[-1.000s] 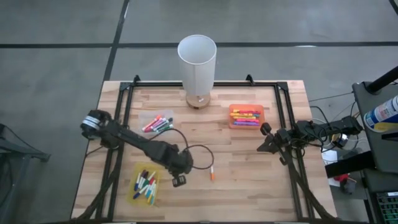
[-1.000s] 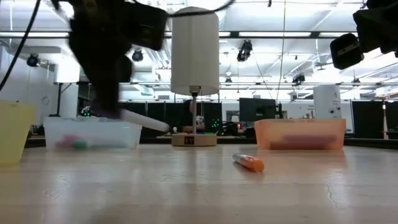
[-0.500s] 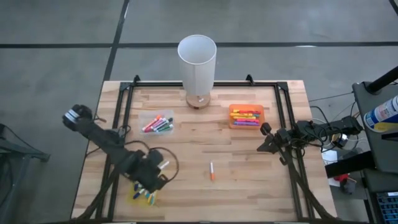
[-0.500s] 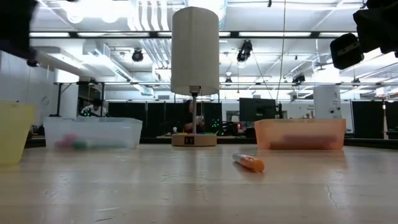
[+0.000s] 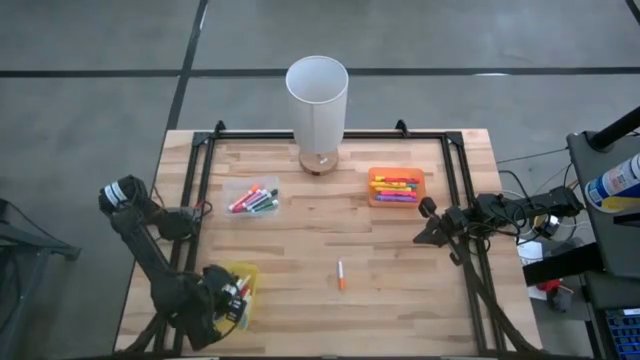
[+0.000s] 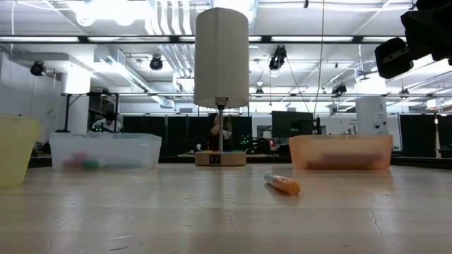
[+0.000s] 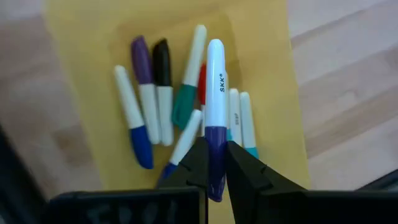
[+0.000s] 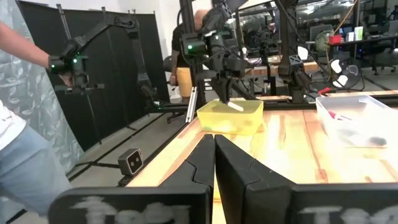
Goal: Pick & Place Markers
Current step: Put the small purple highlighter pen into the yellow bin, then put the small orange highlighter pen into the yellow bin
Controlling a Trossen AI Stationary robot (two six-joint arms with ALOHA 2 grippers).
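Observation:
My left gripper hovers over the yellow tray at the table's near left corner, shut on a marker with a white barrel and purple cap. In the tray lie several markers in blue, purple, black, green and red. The right wrist view shows this gripper above the tray. One orange marker lies alone on the bare wood. My right gripper waits, shut, at the table's right edge. My left gripper pinches the marker's purple cap end between its two fingers, which come from above. The white barrel sticks out past the fingertips toward the tray. The marker is lifted clear of the markers lying below it.
A clear tray with red, pink and green markers sits left of centre, and an orange tray full of markers sits right of centre. A white lamp stands at the far edge. Bare wood surrounds the orange marker.
My left arm has swung from the table's near middle toward its left near corner, carrying the marker, and now stands over the yellow tray. It has left the low view. The orange marker has stayed where it lay.

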